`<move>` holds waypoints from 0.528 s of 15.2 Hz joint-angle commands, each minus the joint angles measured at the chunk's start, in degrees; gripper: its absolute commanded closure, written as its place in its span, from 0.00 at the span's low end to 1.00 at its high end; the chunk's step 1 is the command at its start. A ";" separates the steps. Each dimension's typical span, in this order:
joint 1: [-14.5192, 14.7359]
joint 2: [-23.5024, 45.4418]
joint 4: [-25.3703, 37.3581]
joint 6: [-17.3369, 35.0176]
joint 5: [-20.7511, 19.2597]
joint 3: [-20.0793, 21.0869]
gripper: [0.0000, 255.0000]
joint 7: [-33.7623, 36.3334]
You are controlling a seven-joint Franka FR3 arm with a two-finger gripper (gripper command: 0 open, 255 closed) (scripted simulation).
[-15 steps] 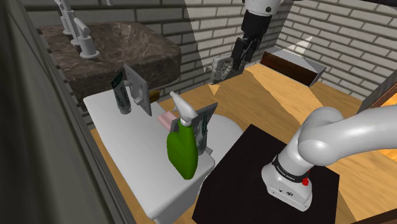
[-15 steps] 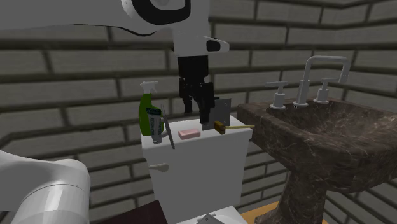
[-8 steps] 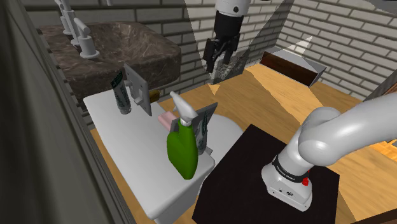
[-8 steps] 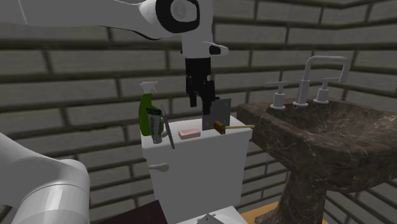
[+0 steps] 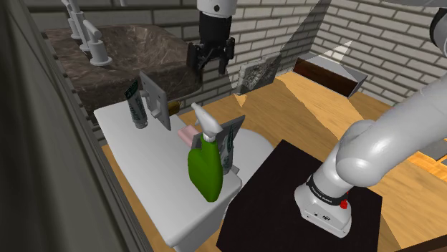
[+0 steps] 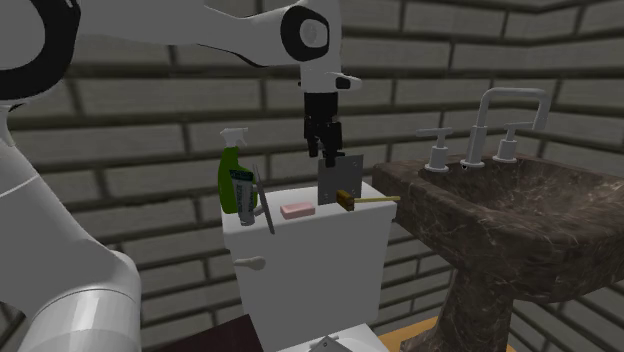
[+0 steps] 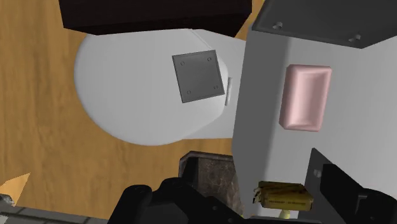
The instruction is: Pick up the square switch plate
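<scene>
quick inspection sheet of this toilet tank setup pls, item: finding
surface: white tank lid, crowded
job's things: grey square plate upright beside the brush, not held
clutter: green spray bottle, toothpaste tube, pink soap, second grey plate at the lid's front edge
tool: open, empty, above the lid near the grey square plate
cables: nothing seen
surroundings: dark marbled sink with taps, brick walls, wood floor

Plainly a home bathroom: white toilet tank [image 6: 310, 265] with flush lever [image 6: 252, 264], dark stone sink [image 6: 500, 225] with pale faucet [image 6: 500, 120] just beside it, pink soap bar [image 6: 297, 210], green spray bottle [image 5: 204, 168] and squeeze tube [image 6: 243, 188] on the tank lid, brick walls [image 6: 120, 100], wooden floor [image 5: 286, 114].
</scene>
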 commanded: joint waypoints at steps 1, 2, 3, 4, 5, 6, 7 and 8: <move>0.28 3.65 3.30 0.37 -0.56 1.56 0.00 2.81; 0.46 5.83 5.39 0.42 -1.08 2.34 0.00 4.25; 0.70 8.06 7.57 0.40 -1.68 3.09 0.00 5.70; 0.99 10.35 9.86 0.32 -2.37 3.82 0.00 7.15; 1.35 12.70 12.26 0.15 -3.15 4.49 0.00 8.61; 1.78 15.11 14.78 -0.10 -4.01 5.12 0.00 10.07; 2.32 17.58 17.43 -0.44 -4.94 5.68 0.00 11.51; 2.95 20.12 20.23 -0.88 -5.94 6.18 0.00 12.94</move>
